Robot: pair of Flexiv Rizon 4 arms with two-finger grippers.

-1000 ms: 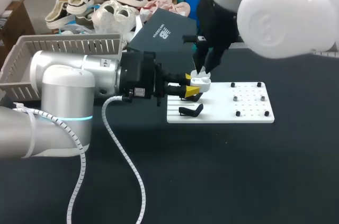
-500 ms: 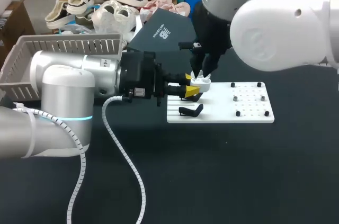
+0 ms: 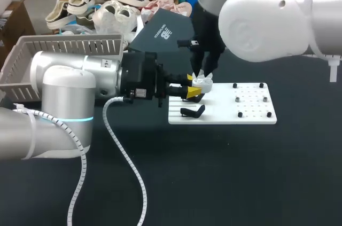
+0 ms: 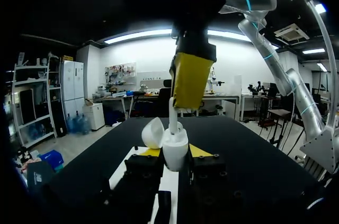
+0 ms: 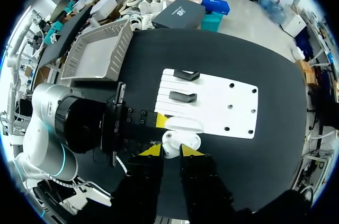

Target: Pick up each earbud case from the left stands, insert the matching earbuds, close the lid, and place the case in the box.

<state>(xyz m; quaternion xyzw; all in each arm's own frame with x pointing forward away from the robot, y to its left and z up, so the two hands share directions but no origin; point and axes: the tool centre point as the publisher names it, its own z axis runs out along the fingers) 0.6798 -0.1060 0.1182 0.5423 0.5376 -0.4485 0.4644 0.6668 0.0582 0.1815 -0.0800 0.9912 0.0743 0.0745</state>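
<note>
A white earbud case (image 3: 203,82) with its lid tipped open hangs just over the left edge of the white board (image 3: 224,117). My left gripper (image 3: 193,87) is shut on it from the side; in the left wrist view the case (image 4: 175,149) sits between my yellow tips. My right gripper (image 3: 202,72) stands straight above the case, shut on a white earbud (image 4: 172,119) whose stem points down into the open case. From the right wrist, the case (image 5: 179,140) lies directly under my right gripper (image 5: 171,151).
Two black stands (image 5: 186,74) (image 5: 183,97) sit on the board's left part, with small black pegs (image 3: 251,99) on its right part. A grey basket (image 3: 59,49) stands at the back left and a dark box (image 3: 163,31) behind the board.
My right arm has swung a little to the left and its gripper has settled slightly closer over the case. The left arm and the case have not moved.
</note>
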